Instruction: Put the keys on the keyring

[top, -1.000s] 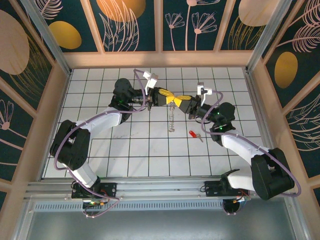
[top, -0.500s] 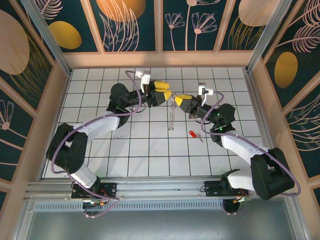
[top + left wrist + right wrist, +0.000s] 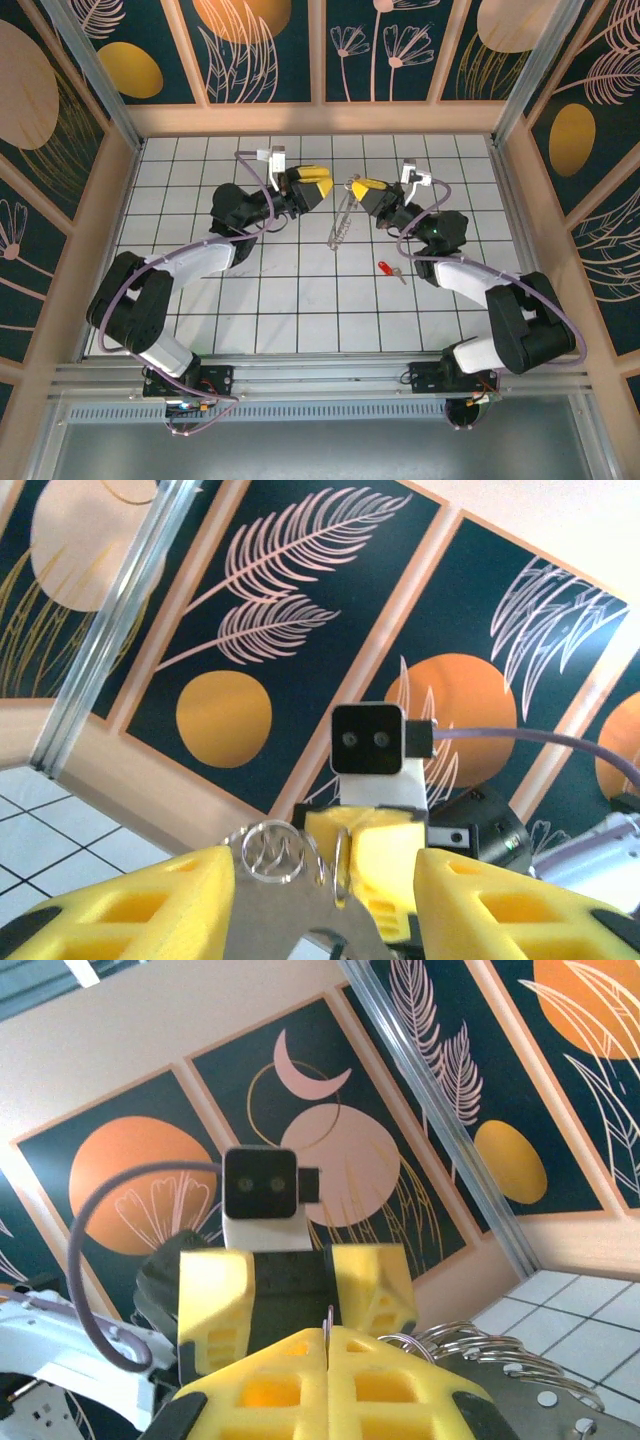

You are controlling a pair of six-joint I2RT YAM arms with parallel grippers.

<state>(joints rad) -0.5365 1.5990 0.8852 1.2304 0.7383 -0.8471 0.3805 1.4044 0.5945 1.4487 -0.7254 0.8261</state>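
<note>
1. Nearest of the task's things, the key (image 3: pixel 385 268) lies flat on the white tiled table (image 3: pixel 300 310), right of centre and just beside the right arm's forearm. Nothing touches it, and it is not on any ring.
2. Farther back, the keyring (image 3: pixel 342 218) dangles as a flat metal plate edged with rings between the two arms. Its top is lifted off the tiles, while its lower end hangs close to the table; whether it touches cannot be told.
3. At the top of that plate, the right gripper (image 3: pixel 360 187) has its yellow jaws pressed together on a ring. Its wrist view shows a thin wire caught in the seam, with more loops of the keyring (image 3: pixel 470 1350) spilling to the right.
4. Facing it from the left, the left gripper (image 3: pixel 318 186) stands just apart with its jaws spread and nothing in them. Its own camera looks through the gap at the ring loops (image 3: pixel 270 848).
5. Judged from this, only the lifting of the ring is done. Picking up the key and threading it on remain.
</note>
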